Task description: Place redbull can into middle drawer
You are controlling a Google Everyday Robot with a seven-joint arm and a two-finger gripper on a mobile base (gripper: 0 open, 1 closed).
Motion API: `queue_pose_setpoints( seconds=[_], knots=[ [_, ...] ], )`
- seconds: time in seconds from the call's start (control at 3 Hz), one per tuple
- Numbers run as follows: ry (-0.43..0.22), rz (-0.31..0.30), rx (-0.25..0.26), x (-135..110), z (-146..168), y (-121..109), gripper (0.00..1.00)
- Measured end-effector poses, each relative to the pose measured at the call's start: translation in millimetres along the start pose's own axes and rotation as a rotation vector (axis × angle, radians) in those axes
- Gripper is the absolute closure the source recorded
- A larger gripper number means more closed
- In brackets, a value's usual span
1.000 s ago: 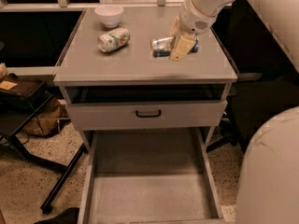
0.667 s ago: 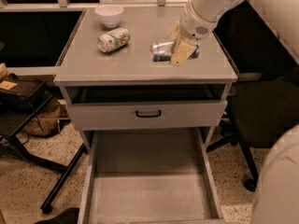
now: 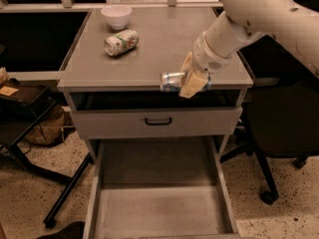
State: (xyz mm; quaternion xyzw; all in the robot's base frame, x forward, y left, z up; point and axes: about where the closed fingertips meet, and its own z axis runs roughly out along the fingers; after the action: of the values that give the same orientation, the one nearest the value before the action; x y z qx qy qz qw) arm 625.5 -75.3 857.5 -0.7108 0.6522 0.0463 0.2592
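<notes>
At the front edge of the grey cabinet top [image 3: 149, 59], in the camera view, the gripper [image 3: 193, 81] is clamped around the redbull can [image 3: 171, 81]; the can lies on its side, one end sticking out to the left of the gripper; whether it touches the top I cannot tell; the middle drawer [image 3: 159, 210] stands pulled out below, its floor bare, with the closed drawer front [image 3: 158, 121] between the two; a white can [image 3: 120, 42] and a bowl [image 3: 116, 16] sit well apart from the gripper, toward the back.

I judge the can light, thin-walled and slick; a hard squeeze would dent it, a weak one could let it slide or twist; the safest hold is across the middle of the body, so that it hangs level while it is lowered.
</notes>
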Motion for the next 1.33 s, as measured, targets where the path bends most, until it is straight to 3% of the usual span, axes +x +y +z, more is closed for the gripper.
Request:
queue_pose_setpoints(
  seconds=[1.0,1.33],
  knots=[
    [-0.032,0.07,-0.006,11,27,74,1.0],
    [-0.032,0.07,-0.006,11,28,74,1.0]
  ],
)
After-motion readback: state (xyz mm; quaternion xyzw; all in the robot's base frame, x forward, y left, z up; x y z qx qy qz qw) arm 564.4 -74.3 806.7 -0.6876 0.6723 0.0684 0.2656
